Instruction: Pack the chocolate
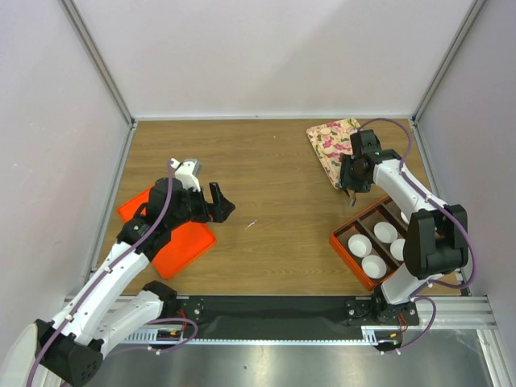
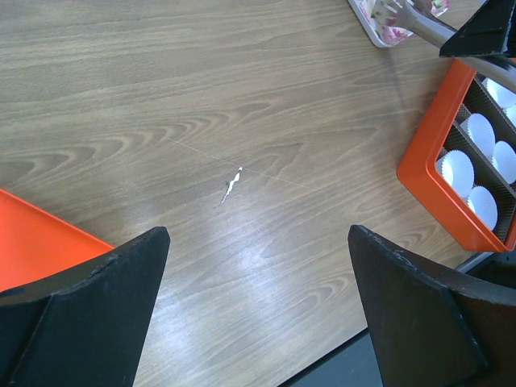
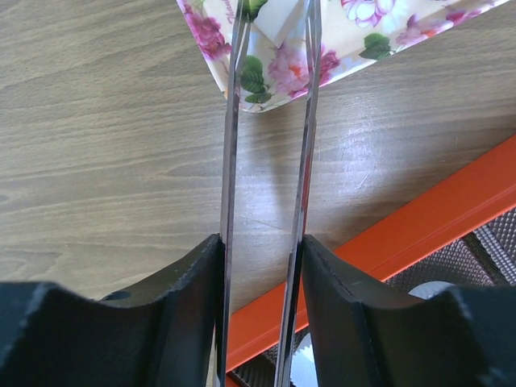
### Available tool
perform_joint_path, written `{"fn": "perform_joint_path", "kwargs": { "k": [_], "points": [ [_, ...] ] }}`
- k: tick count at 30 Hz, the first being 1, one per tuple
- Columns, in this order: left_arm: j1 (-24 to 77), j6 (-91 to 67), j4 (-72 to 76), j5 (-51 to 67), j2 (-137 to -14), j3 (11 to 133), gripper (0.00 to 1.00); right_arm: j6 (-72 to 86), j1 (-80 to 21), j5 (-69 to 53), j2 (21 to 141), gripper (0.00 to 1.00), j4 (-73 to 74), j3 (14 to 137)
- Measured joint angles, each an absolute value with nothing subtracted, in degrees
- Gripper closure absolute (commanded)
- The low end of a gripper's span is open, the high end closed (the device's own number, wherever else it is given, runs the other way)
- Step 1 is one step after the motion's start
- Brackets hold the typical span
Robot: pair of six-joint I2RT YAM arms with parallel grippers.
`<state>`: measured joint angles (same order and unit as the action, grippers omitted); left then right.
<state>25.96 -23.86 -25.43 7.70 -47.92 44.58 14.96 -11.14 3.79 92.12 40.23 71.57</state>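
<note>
Right wrist view: the tongs [image 3: 305, 121] pinched in my right gripper [image 3: 260, 250] run off the top edge, tips unseen. The floral tray [image 3: 363, 32] is cropped there too. Overhead: my right arm [image 1: 403, 181] covers the tray's near corner and the far cells of the orange box [image 1: 348, 260]. White speck [image 2: 232, 185] on the table [image 2: 161, 97]: too small to name.

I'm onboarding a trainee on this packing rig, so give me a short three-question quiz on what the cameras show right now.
1. True or false: the left tool is shut on a cup.
2. What does the right tool hold? A: a spoon. B: metal tongs. C: a brush.
3. Fill in: the white paper cups sit in the ___.
Key: 1 false, it is open and empty; 2 B; 3 orange box.
</note>
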Motion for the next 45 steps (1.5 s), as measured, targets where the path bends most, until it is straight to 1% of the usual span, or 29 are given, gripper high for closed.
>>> {"fn": "perform_joint_path", "kwargs": {
  "k": [2,4,6,7,16,21,25,28,33,39,45],
  "points": [
    [26.0,-23.9,-25.4,7.7,-47.9,44.6,0.00,15.0,-11.1,3.9,92.4,0.59,40.0,71.6],
    [26.0,-23.9,-25.4,7.7,-47.8,44.6,0.00,15.0,-11.1,3.9,92.4,0.66,40.0,71.5],
    [26.0,-23.9,-25.5,7.7,-47.8,44.6,0.00,15.2,-11.1,3.9,92.4,0.70,39.9,71.5],
    [26.0,-23.9,-25.5,7.7,-47.8,44.6,0.00,15.3,-11.1,4.0,92.4,0.70,39.9,71.5],
    [26.0,-23.9,-25.6,7.8,-47.1,44.6,0.00,15.4,-11.1,5.9,91.6,0.71,44.1,74.5],
    [26.0,-23.9,-25.6,8.2,-47.1,44.6,0.00,15.5,-10.8,7.2,86.9,0.74,47.7,75.2],
    [26.0,-23.9,-25.6,8.4,-47.1,44.6,0.00,16.6,-9.0,8.6,82.9,0.74,52.9,76.7],
    [26.0,-23.9,-25.5,9.2,-46.8,44.6,0.00,17.4,-6.1,9.2,78.9,0.73,56.8,77.5],
    [26.0,-24.2,-24.6,10.9,-45.6,44.6,0.00,18.7,1.8,9.6,72.1,0.75,61.9,77.5],
    [26.0,-24.4,-23.6,13.3,-45.1,43.6,0.00,19.7,6.1,10.7,70.6,0.74,67.1,77.5],
    [26.0,-24.4,-23.5,15.3,-46.5,43.3,0.00,19.6,13.8,10.7,69.6,0.74,69.8,76.7]
  ]
}}
